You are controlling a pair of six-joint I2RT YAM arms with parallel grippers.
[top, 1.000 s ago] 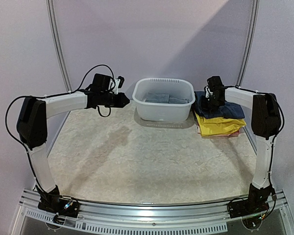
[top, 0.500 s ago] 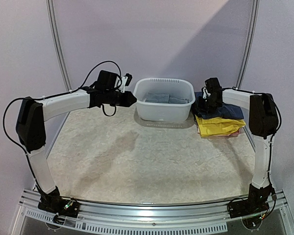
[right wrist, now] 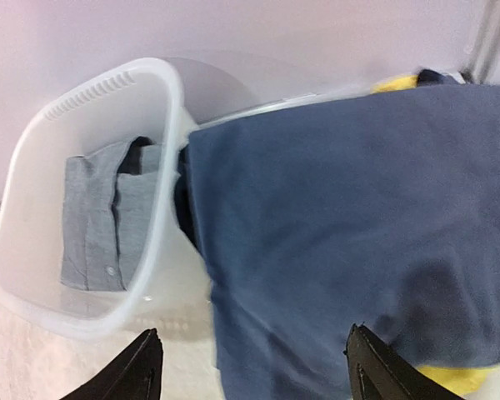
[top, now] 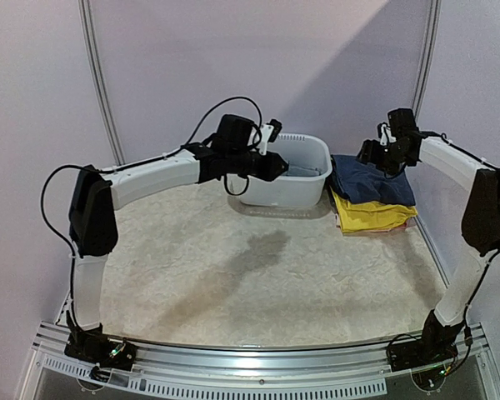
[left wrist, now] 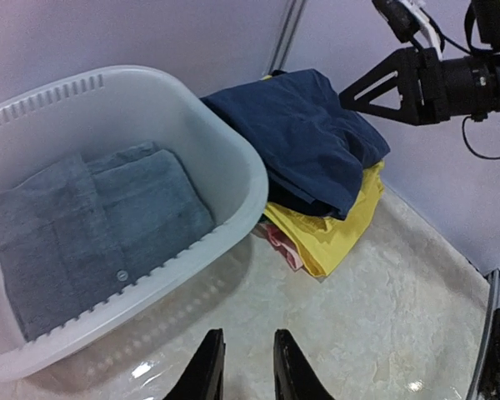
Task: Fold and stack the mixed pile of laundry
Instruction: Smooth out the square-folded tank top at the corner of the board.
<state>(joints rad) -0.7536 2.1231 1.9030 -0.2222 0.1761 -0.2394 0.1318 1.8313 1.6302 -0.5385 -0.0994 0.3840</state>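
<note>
The folded stack stands to the right of the basin: a navy garment (top: 371,182) (left wrist: 308,142) (right wrist: 342,225) lies on top of a yellow one (top: 373,217) (left wrist: 342,225). A reddish edge (left wrist: 282,243) shows underneath. A folded grey garment (left wrist: 92,225) (right wrist: 100,225) lies inside the basin. My right gripper (top: 372,153) (right wrist: 252,333) hangs wide open above the navy garment, holding nothing. My left gripper (top: 278,167) (left wrist: 246,371) hovers at the basin's front. Its jaws are slightly parted, and only bare table shows between them.
The white plastic basin (top: 296,196) (left wrist: 233,158) (right wrist: 33,167) sits at the back middle of the mottled table (top: 233,283). Lilac walls and metal frame posts (top: 423,75) close in behind and to the right of the stack.
My right gripper has opened and lifted up and to the right, off the navy garment. The left arm has swung right, up to the basin.
</note>
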